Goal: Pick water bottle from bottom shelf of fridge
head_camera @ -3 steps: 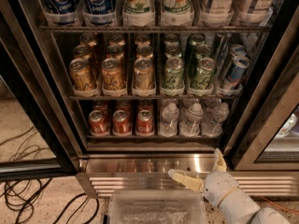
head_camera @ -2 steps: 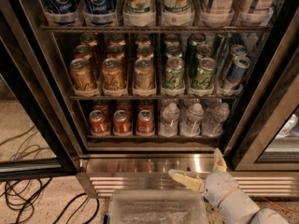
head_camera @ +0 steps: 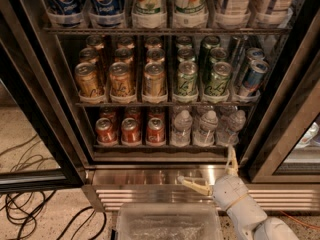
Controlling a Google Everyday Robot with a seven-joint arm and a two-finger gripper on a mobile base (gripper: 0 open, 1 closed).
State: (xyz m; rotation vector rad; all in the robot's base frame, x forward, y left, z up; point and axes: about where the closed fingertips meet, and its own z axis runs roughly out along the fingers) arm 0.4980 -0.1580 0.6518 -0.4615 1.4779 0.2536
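our gripper [head_camera: 206, 164] hangs wide open below the bottom shelf's [head_camera: 165, 145] front edge; we should rise and straddle one water bottle [head_camera: 206, 129] squarely.

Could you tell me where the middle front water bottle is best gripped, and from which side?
Probably grip the water bottle across its ribbed body, below the cap, coming straight in from the front: it stands upright, neighbours close beside it. The gripper, open, sits just below the bottom shelf.
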